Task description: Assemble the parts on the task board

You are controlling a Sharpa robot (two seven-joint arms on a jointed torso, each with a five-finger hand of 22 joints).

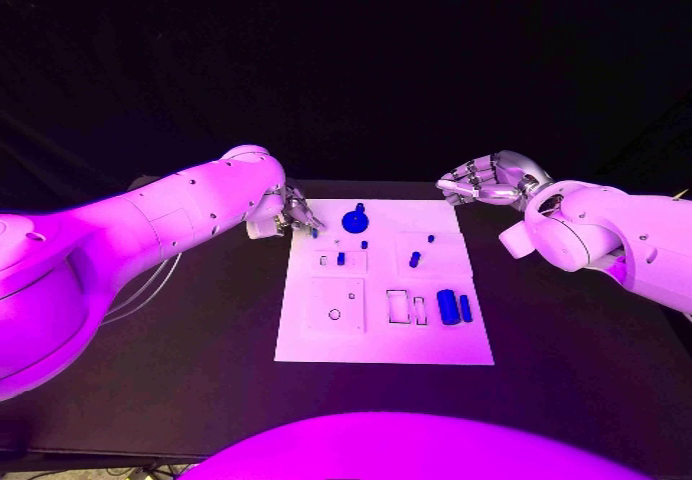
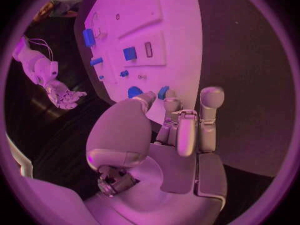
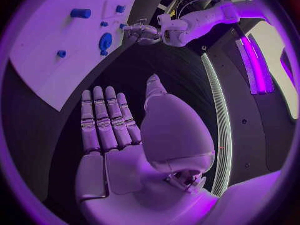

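Both hands: left hand (image 1: pixel 296 213) pinches a blue part (image 2: pixel 164 92); right hand (image 1: pixel 486 180) spread empty.

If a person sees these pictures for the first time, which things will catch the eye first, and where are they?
First, the white task board in the middle of the black table, with small blue parts on it, the largest a blue cylinder towards its near right corner. Then the two hands: the left hand at the board's far left corner, and the right hand, open, off its far right corner.
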